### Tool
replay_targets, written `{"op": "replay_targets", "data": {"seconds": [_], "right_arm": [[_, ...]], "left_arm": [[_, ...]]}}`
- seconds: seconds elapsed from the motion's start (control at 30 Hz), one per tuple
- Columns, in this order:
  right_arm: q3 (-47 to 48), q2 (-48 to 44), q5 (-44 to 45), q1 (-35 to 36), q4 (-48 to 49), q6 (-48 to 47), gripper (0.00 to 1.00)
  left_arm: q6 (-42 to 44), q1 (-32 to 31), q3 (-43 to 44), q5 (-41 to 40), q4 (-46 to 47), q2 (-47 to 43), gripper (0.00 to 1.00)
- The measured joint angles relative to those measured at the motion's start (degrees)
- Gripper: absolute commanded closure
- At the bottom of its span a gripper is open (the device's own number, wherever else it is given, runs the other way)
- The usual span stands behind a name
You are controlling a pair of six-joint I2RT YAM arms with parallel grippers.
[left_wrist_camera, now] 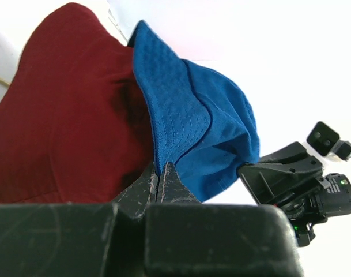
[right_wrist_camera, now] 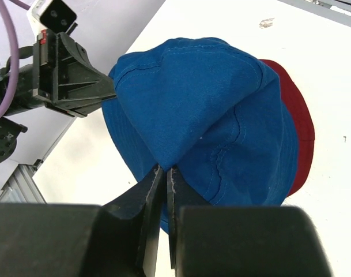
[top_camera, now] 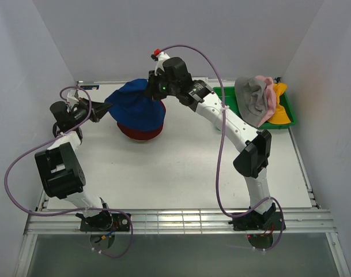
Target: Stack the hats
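Apparently over red hat [top_camera: 140, 134], blue hat [top_camera: 138, 107] pinched in both jaws

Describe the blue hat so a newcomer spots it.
On the white table, find the pile between the left gripper and the right gripper. The soft blue fabric bucket hat lies atop the dark red fabric hat; no other hat is blue.

Top view: high above the near edge, looking down on the worktop [top_camera: 181, 173]. Wrist views: close-in, facing each other across the blue hat [right_wrist_camera: 204, 115], which all three share.
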Motion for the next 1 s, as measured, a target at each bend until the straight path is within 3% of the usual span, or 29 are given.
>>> {"op": "replay_targets", "data": {"seconds": [0.47,0.77,1.0], "right_arm": [[0.0,0.09,0.0,0.98,0.0,-0.87,0.81],[-0.15,0.09,-0.04,1.36,0.07,-1.7,0.68],[-2.86,0.04,-0.04,1.33,0.5,-1.75,0.52]], "left_arm": [[1.9,0.59,-2.25,0.81,-0.02,2.47,1.0],[3.45,0.66,-3.63,0.81,-0.07,4.26,1.0],[4.94,0.79,-3.74,0.79,-0.92,5.16,1.0]]}}
